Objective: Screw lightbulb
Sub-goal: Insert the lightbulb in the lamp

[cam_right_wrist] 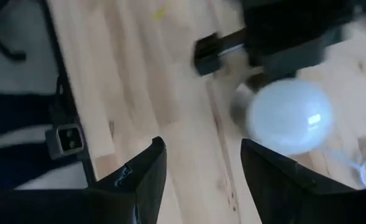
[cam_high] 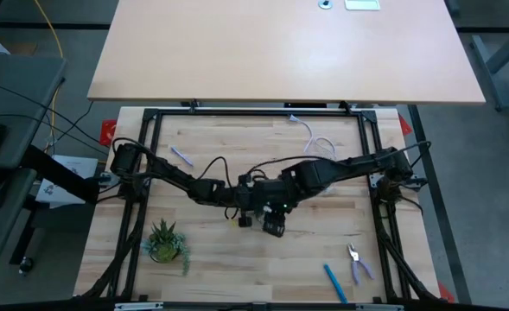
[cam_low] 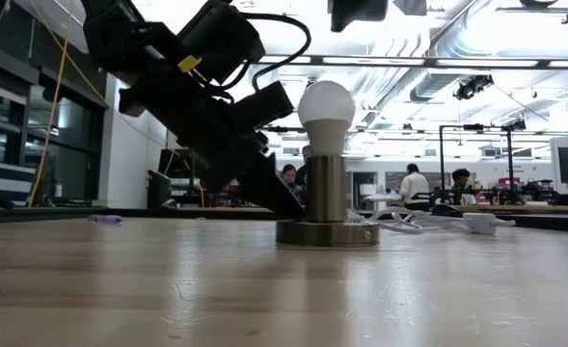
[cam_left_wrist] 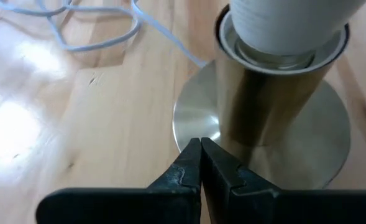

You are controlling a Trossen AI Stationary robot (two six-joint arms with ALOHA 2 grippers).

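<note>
You have one lightbulb (cam_low: pixel 325 114) seated upright in one metal socket (cam_low: pixel 326 207) mid-counter (cam_low: pixel 264 289) — your left claw (cam_left_wrist: pixel 200 163), tips pressed together, touches the socket's round base, while your right claw (cam_right_wrist: pixel 202 165) hangs above the bulb, fingers apart and empty — the bulb's screw base is hidden inside the socket.

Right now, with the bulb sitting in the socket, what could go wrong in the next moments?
1. The left gripper is shut and its tips press down on the socket base plate; if they slip off the smooth metal, the socket could turn or slide.
2. The right gripper is open and apart from the lightbulb, so the bulb may be only partly threaded and could sit loose.
3. The white cord lies beside the base and could snag.
</note>
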